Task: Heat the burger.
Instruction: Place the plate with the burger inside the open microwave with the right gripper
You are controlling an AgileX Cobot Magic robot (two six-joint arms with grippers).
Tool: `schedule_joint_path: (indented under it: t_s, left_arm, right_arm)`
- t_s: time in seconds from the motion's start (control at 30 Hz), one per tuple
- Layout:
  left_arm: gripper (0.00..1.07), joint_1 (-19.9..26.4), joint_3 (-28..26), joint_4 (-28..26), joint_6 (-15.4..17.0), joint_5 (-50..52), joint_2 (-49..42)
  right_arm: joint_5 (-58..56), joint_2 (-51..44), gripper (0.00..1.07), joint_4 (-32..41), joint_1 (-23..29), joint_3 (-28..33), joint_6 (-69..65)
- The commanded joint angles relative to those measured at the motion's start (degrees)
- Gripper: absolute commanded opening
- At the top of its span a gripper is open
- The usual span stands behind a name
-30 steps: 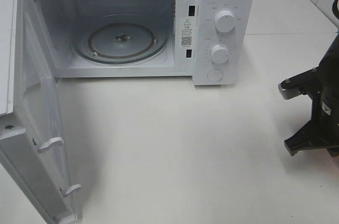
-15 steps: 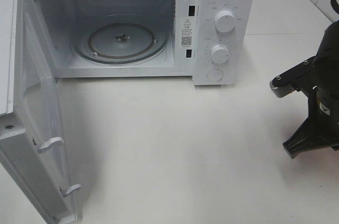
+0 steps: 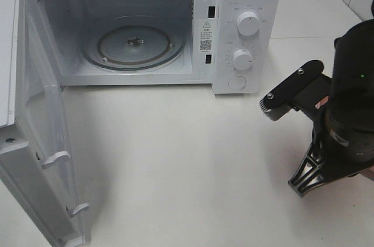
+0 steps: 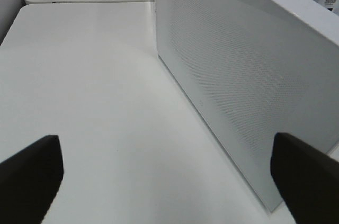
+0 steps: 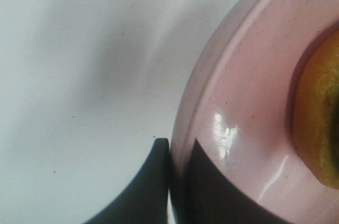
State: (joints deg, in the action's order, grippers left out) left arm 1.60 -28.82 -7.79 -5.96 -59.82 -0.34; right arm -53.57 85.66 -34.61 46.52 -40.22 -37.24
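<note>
- Right arm (image 3: pixel 345 118) has swung in from the right edge of the high view toward the middle of the table (image 3: pixel 187 159). It now stands closer to the oven front than it did a second ago. Nothing else has shifted.
- The right gripper (image 5: pixel 177 155) is pinched on the rim of the pink plate (image 5: pixel 238 102), one finger above the lip and one below.
- The burger (image 5: pixel 318 118) sits on that plate. Only a golden edge of bun shows in the right wrist view, and from above the arm hides it.
- The left gripper (image 4: pixel 169 176) is spread wide and holds nothing. It waits just beside the outer face of the door (image 4: pixel 238 75).
- Farther back, the microwave (image 3: pixel 245 2) stands with its door swung fully open and its glass turntable (image 3: pixel 134 42) bare.
- My reading is that the plate is on its way to the cavity. Placing it inside, closing the door and setting the dials all remain.
</note>
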Motion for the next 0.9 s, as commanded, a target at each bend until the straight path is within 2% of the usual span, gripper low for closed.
schedule_joint_path:
  t_s: [0.03, 0.2, 0.5, 0.63, 0.9]
  left_arm:
    - [1.00, 0.11, 0.23, -0.34, 0.40, 0.40, -1.03]
    - [1.00, 0.11, 0.23, -0.34, 0.40, 0.40, -1.03]
    - [1.00, 0.11, 0.23, -0.34, 0.40, 0.40, -1.03]
    - [1.00, 0.11, 0.23, -0.34, 0.40, 0.40, -1.03]
    - [1.00, 0.11, 0.23, -0.34, 0.40, 0.40, -1.03]
  right_arm:
    - [-2.92, -0.80, 0.00, -2.18, 2.86, -0.11, -0.06]
    - [-3.15, -0.80, 0.00, -2.86, 8.71, -0.11, 0.00]
    - [-2.98, -0.80, 0.00, -3.27, 15.24, -0.17, 4.53]
    - [-2.92, -0.80, 0.00, -5.90, 19.42, -0.17, 7.22]
    - [-2.06, -0.80, 0.00, -6.70, 21.08, -0.17, 14.04]
